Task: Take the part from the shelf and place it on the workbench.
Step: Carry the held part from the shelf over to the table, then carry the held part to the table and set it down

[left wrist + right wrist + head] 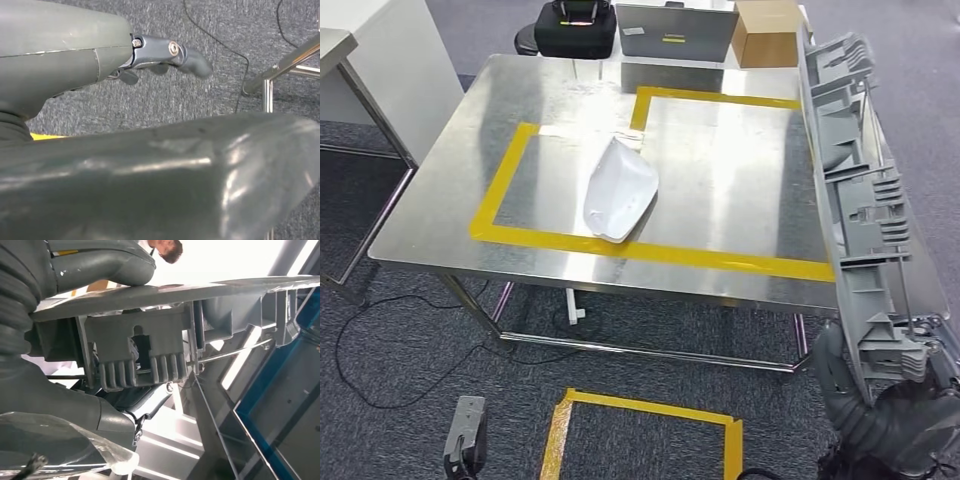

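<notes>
Part [860, 215], a long grey ribbed plastic moulding, stood nearly upright along the right edge of the head frame, beside the steel workbench [471, 150]. Right hand [882, 400] gripped its lower end at bottom right; in the wrist view the thumb [113, 265] pressed on its flat flange. Left hand [166, 52] hung over grey carpet, fingers extended and apart, empty. White curved shell [620, 190] lay mid-frame across yellow tape [660, 250].
</notes>
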You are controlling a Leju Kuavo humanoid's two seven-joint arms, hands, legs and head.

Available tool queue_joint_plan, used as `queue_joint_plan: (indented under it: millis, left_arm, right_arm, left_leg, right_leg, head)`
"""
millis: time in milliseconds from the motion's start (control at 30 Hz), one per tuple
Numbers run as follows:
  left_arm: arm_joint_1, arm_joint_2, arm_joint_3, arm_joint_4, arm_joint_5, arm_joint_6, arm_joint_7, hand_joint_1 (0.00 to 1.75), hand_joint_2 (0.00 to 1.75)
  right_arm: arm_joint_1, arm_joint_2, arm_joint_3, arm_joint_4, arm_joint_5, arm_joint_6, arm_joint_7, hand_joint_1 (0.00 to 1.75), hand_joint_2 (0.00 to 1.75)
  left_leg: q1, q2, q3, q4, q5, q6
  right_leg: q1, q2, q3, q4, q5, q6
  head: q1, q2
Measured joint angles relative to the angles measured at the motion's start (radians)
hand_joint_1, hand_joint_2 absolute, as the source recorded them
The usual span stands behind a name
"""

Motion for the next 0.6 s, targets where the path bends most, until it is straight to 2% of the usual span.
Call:
queue_joint_plan:
  millis: [33, 67, 100, 133, 167, 200, 300, 367, 400, 433, 500, 533, 567, 600]
  left_arm:
    - [0.001, -0.001, 0.000, 0.000, 0.000, 0.000, 0.000, 0.00, 0.00]
    - [0.001, -0.002, 0.001, 0.000, 0.000, 0.000, 0.000, 0.00, 0.00]
    - [0.002, -0.003, 0.001, 0.000, -0.001, 0.000, 0.000, 0.00, 0.00]
    - [0.002, -0.003, 0.002, 0.000, -0.001, 0.000, 0.001, 0.00, 0.00]
    - [0.001, -0.004, 0.003, 0.000, -0.001, 0.000, 0.001, 0.00, 0.00]
    - [0.000, -0.004, 0.003, 0.000, -0.001, -0.001, 0.001, 0.00, 0.00]
    - [-0.003, -0.006, 0.003, 0.000, -0.002, -0.001, 0.001, 0.00, 0.00]
    - [-0.006, -0.007, 0.003, 0.000, -0.004, -0.001, 0.000, 0.00, 0.00]
    - [-0.006, -0.007, 0.003, 0.000, -0.005, -0.001, 0.000, 0.00, 0.00]
    - [-0.006, -0.007, 0.003, 0.000, -0.006, -0.001, 0.000, 0.00, 0.00]
    - [-0.004, -0.007, 0.004, 0.000, -0.008, -0.002, 0.000, 0.00, 0.00]
    - [-0.003, -0.007, 0.004, 0.000, -0.008, -0.002, 0.000, 0.00, 0.00]
    - [-0.002, -0.007, 0.004, 0.000, -0.009, -0.003, 0.000, 0.00, 0.00]
    - [-0.002, -0.007, 0.004, 0.000, -0.009, -0.005, 0.000, 0.00, 0.00]
  right_arm:
    - [0.000, -0.003, 0.000, 0.003, 0.000, 0.000, 0.004, 1.75, 1.75]
    - [0.001, -0.006, 0.000, 0.005, 0.000, 0.000, 0.008, 1.75, 1.75]
    - [0.001, -0.009, 0.000, 0.008, 0.001, 0.000, 0.012, 1.75, 1.75]
    - [0.000, -0.013, 0.000, 0.011, 0.003, 0.000, 0.017, 1.75, 1.75]
    - [-0.001, -0.016, 0.000, 0.013, 0.007, 0.000, 0.023, 1.75, 1.75]
    - [-0.001, -0.021, 0.000, 0.016, 0.011, 0.000, 0.031, 1.75, 1.75]
    - [-0.001, -0.032, 0.000, 0.022, 0.022, 0.000, 0.063, 1.75, 1.75]
    - [-0.002, -0.040, -0.002, 0.025, 0.032, 0.000, 0.084, 1.75, 1.75]
    - [-0.003, -0.043, -0.003, 0.027, 0.036, 0.000, 0.090, 1.75, 1.75]
    - [-0.003, -0.047, -0.004, 0.028, 0.037, 0.000, 0.093, 1.75, 1.75]
    - [-0.004, -0.052, -0.004, 0.033, 0.040, 0.000, 0.097, 1.75, 1.75]
    - [-0.004, -0.055, -0.004, 0.035, 0.044, 0.000, 0.101, 1.75, 1.75]
    - [-0.005, -0.059, -0.004, 0.039, 0.052, 0.000, 0.108, 1.75, 1.75]
    - [-0.008, -0.064, -0.004, 0.042, 0.061, 0.000, 0.119, 1.75, 1.75]
  left_leg:
    - [0.001, 0.000, 0.008, 0.000, -0.008, -0.001]
    - [0.002, -0.001, 0.020, 0.000, -0.016, -0.003]
    - [0.004, -0.002, 0.034, 0.001, -0.027, -0.006]
    - [0.006, -0.003, 0.047, 0.001, -0.037, -0.010]
    - [0.005, -0.003, 0.055, 0.003, -0.048, -0.016]
    - [0.004, -0.004, 0.060, 0.004, -0.056, -0.021]
    - [0.002, -0.003, 0.063, 0.002, -0.068, -0.035]
    - [0.004, -0.002, 0.056, 0.029, -0.085, -0.044]
    - [0.005, -0.002, 0.034, 0.074, -0.105, -0.048]
    - [0.005, -0.002, -0.002, 0.141, -0.128, -0.052]
    - [0.006, -0.002, -0.090, 0.279, -0.163, -0.055]
    - [0.006, -0.002, -0.120, 0.310, -0.153, -0.054]
    - [0.006, -0.002, -0.132, 0.302, -0.120, -0.051]
    - [0.005, -0.002, -0.128, 0.257, -0.069, -0.046]
  right_leg:
    - [-0.001, 0.000, -0.028, 0.021, 0.015, 0.003]
    - [-0.003, -0.001, -0.036, 0.002, 0.052, 0.006]
    - [-0.005, -0.003, -0.023, -0.055, 0.106, 0.009]
    - [-0.006, -0.006, -0.003, -0.114, 0.148, 0.011]
    - [-0.006, -0.008, 0.022, -0.170, 0.175, 0.009]
    - [-0.004, -0.010, 0.040, -0.204, 0.184, 0.003]
    - [0.001, -0.008, 0.055, -0.219, 0.165, -0.025]
    - [-0.002, -0.007, 0.064, -0.223, 0.158, -0.038]
    - [-0.004, -0.008, 0.071, -0.225, 0.154, -0.045]
    - [-0.004, -0.009, 0.078, -0.226, 0.148, -0.049]
    - [-0.003, -0.008, 0.093, -0.226, 0.134, -0.053]
    - [-0.003, -0.006, 0.103, -0.226, 0.127, -0.053]
    - [-0.003, -0.004, 0.115, -0.226, 0.118, -0.051]
    - [-0.003, -0.002, 0.128, -0.226, 0.109, -0.049]
  head:
    - [0.000, 0.000]
    - [0.000, 0.000]
    - [0.000, 0.000]
    - [0.000, 0.000]
    - [0.001, 0.000]
    - [0.002, 0.000]
    - [-0.001, 0.000]
    - [-0.002, 0.000]
    - [-0.003, 0.000]
    - [-0.003, 0.000]
    - [-0.004, 0.000]
    - [-0.003, 0.000]
    - [-0.004, 0.000]
    - [-0.004, 0.000]
